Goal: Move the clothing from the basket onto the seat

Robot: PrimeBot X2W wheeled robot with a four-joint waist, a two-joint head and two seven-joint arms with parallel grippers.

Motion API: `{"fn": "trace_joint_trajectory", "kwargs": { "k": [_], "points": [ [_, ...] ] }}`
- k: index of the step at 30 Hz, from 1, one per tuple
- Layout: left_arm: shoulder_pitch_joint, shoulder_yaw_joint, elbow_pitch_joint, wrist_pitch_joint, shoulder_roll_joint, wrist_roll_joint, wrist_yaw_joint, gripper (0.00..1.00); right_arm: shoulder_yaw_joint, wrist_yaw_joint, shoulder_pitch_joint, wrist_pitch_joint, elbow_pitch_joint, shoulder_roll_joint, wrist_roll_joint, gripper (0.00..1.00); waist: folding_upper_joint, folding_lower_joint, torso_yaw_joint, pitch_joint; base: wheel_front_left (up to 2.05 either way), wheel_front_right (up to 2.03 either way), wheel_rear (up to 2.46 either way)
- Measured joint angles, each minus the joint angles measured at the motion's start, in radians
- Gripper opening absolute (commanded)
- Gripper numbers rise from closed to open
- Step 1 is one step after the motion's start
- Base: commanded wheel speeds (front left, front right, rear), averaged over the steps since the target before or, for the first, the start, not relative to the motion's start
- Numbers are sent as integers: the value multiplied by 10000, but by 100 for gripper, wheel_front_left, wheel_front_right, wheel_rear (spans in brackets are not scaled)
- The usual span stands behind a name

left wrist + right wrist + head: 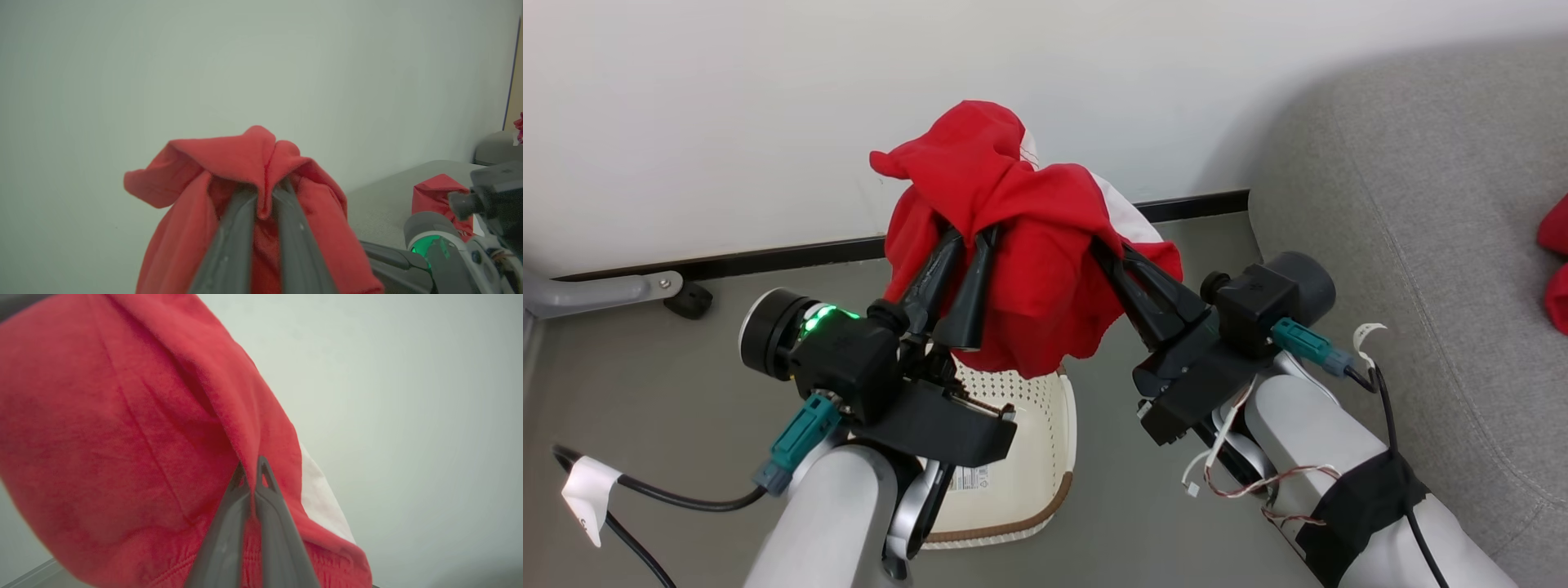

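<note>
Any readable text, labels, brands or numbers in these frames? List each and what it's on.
No text reads clearly here.
Sticker on the floor of the basket: print too small to read.
White tape tag on a black cable, lower left of head view: marks too blurred to read.
The clothing: no lettering visible.

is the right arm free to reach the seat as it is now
Probably yes: the seat lies close beside the right arm with nothing between, but the right fingers and left fingers both pinch one red garment.
</note>
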Motion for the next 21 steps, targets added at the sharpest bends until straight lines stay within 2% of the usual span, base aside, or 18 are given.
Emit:
{"fn": "trace_joint_trajectory", "kwargs": {
  "k": [1,2,21],
  "points": [
    [0,0,13,-25,-2,0,0,42,4,0,0,-2,-23,0,56,0,0,0,-17,2,0,0,0],
    [0,2,25,-25,-2,0,0,100,4,0,0,-4,-35,0,109,0,0,0,-35,4,0,0,0],
    [-13,38,403,-113,25,0,10,100,44,-73,0,-105,-61,2,368,0,0,0,-136,23,0,0,0]
  ]
}}
